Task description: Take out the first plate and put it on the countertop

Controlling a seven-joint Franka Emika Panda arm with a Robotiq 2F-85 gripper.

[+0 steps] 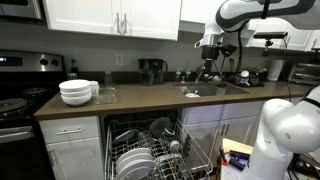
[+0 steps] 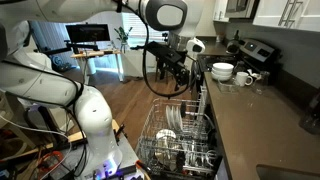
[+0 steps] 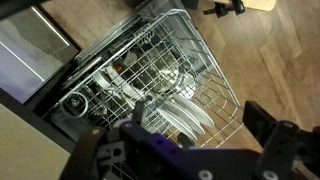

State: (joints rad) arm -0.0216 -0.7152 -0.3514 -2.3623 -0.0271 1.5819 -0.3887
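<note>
Several pale white-grey plates [image 3: 185,112] stand upright side by side in the pulled-out lower dishwasher rack [image 3: 215,60]. They also show in both exterior views [image 1: 135,160] [image 2: 172,120]. I cannot tell which one is the first plate. My gripper [image 3: 203,118] is open and empty. It hangs in the air well above the rack, with the plates seen between its two fingers. It shows in both exterior views [image 1: 208,68] [image 2: 166,66]. The dark brown countertop [image 1: 150,98] [image 2: 262,120] runs above the dishwasher.
Stacked white bowls [image 1: 76,92] [image 2: 222,71] and a glass stand on the countertop near the black stove [image 1: 14,106]. A sink [image 1: 205,90] is set in the counter. The open dishwasher door [image 3: 35,50] and the white lower part of my own arm stand close by.
</note>
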